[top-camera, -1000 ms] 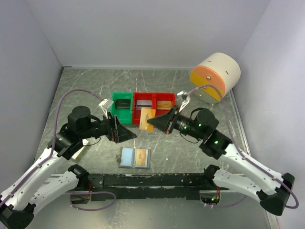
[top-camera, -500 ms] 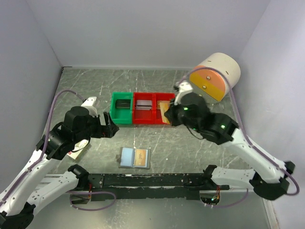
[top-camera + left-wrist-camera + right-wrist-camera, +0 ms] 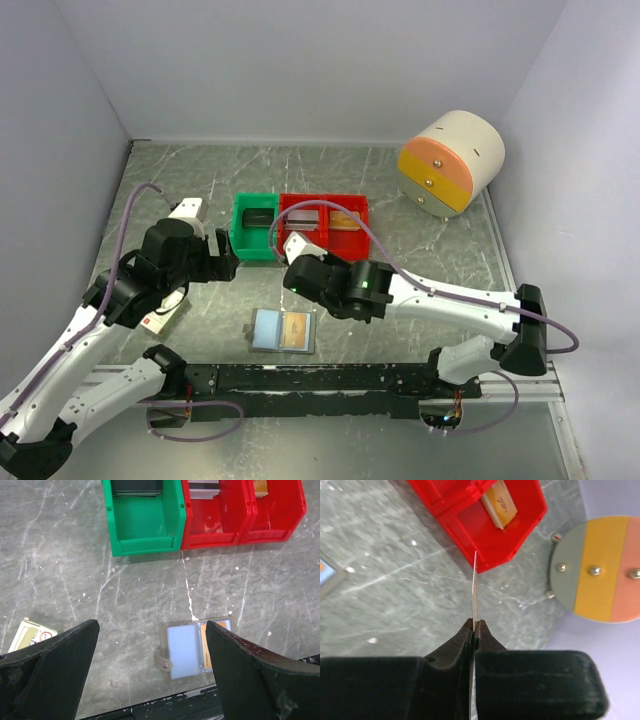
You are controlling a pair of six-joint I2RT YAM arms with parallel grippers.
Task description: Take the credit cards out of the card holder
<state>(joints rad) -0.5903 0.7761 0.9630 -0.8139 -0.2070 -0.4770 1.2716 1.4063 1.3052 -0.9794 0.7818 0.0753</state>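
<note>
Right fingers (image 3: 454,646) pinch credit card (image 3: 474,590), visible only edge-on.

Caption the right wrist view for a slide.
Right gripper shut on a thin card seen edge-on, red bin with an orange card beyond.

One card holder (image 3: 182,652), two orange credit cards (image 3: 294,331) (image 3: 345,219), one thin card (image 3: 474,580) seen edge-on, one green bin (image 3: 145,542), two red bins (image 3: 212,532) (image 3: 275,525), one white-and-red box (image 3: 31,633), one round drawer unit (image 3: 450,160).
</note>
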